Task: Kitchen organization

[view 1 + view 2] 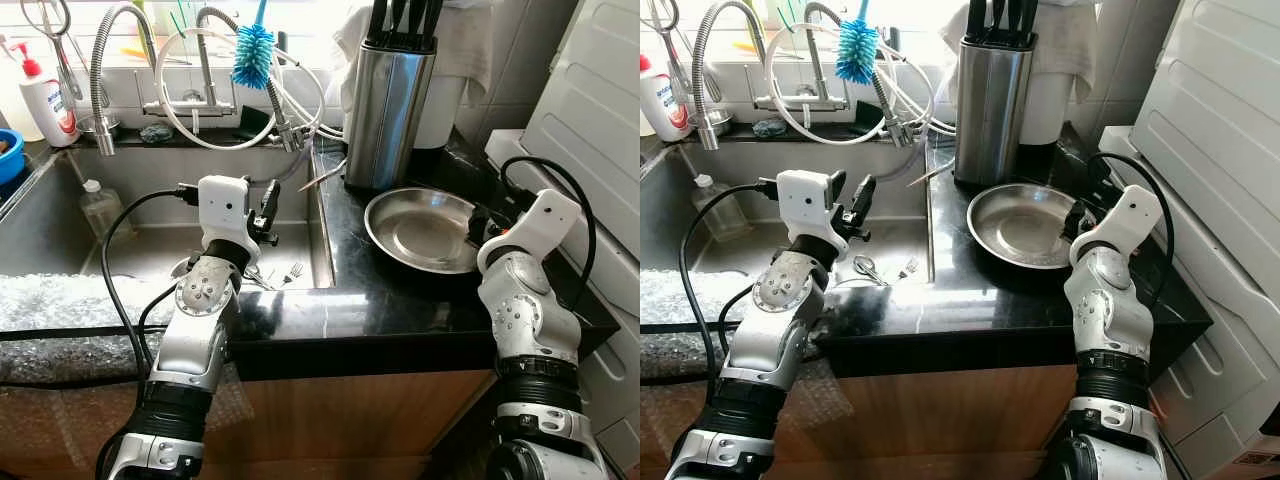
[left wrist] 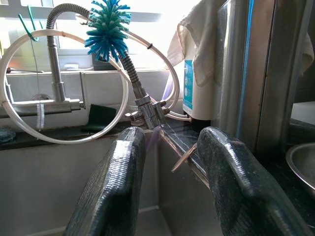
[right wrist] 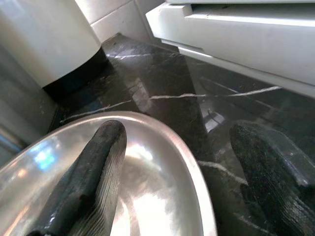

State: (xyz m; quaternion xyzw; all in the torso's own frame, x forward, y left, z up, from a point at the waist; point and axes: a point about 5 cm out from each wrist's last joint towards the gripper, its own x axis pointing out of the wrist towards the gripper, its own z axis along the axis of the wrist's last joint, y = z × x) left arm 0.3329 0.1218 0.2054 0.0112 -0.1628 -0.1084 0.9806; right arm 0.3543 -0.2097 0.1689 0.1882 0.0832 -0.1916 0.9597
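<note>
- Standing at a black stone counter (image 1: 390, 300) beside a steel sink (image 1: 60, 235), both arms raised over the work area.
- Straddling the near rim of the steel bowl (image 1: 1025, 225) with the right gripper (image 3: 177, 172): one finger (image 3: 93, 172) lying over the bowl's inside, the other finger (image 3: 270, 167) over the counter outside, spread wide, gripping nothing yet.
- Hovering over the sink's right edge with the left gripper (image 2: 167, 182), fingers parted and empty, pointing toward the pull-out faucet (image 2: 142, 98) and the blue bottle brush (image 2: 108, 27).
- Sitting on the counter just in front of the knife block (image 1: 390, 90): the bowl, upright and looking empty.
- Lying loose on the sink floor near the left arm: a fork (image 1: 908, 268) and what looks like scissors (image 1: 866, 268).
- Leaning against the counter edge by the knife block: a thin wooden stick (image 1: 322, 177).
- Resting in the sink's far corner: a clear plastic bottle (image 1: 100, 205); standing on the ledge, a soap dispenser (image 1: 45, 100).
- Judging progress as early: bowl not yet lifted, utensils left in the sink, nothing visibly put away.
- Likely closing on the bowl's rim next, though a thin, slick steel edge risks slipping from the pinch.
</note>
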